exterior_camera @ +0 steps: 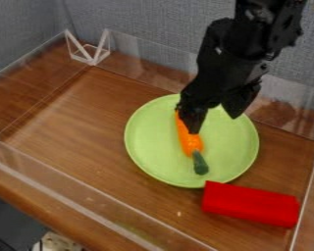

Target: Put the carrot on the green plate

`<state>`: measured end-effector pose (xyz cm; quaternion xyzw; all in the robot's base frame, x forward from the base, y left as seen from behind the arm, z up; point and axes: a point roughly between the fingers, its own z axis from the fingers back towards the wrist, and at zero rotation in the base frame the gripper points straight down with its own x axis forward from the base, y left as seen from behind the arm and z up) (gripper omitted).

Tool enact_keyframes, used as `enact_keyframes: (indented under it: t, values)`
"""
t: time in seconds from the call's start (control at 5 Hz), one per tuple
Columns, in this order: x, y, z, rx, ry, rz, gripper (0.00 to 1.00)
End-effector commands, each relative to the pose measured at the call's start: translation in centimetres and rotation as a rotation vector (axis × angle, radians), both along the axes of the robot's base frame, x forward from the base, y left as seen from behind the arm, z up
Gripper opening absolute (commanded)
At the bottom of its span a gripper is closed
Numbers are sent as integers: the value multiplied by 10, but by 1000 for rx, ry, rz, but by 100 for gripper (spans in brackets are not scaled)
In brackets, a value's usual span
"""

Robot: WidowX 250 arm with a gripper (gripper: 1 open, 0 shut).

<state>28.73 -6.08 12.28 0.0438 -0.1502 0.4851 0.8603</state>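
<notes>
One carrot [188, 140] on the green plate [148, 149], lying lengthwise, with dark green stub end towards the near rim and orange tip towards the far side. Jaws [212, 114] open, over the far part of the green plate, with one fingertip near the orange tip in the view; contact with the carrot not determinable. Red rectangular block [250, 204] on the tabletop [70, 127], just beside the near right rim. White wire-like frame [87, 49] at the far left, well apart from the plate.
</notes>
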Motion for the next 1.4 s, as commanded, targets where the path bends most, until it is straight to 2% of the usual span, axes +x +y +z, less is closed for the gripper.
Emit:
enact_keyframes:
  t: [0.0,0.2,0.4,0.6,0.8,1.0,1.2]
  values:
    - [5,15,19,-26,-58,-87,100]
    - [14,19,16,-27,-74,-29,100]
    - [18,17,7,-10,-76,-13,100]
    - [26,16,-2,3,-81,56,100]
    - [31,13,-5,13,-90,96,0]
    - [34,9,-3,25,-108,103,100]
    - [33,8,2,20,-119,17,100]
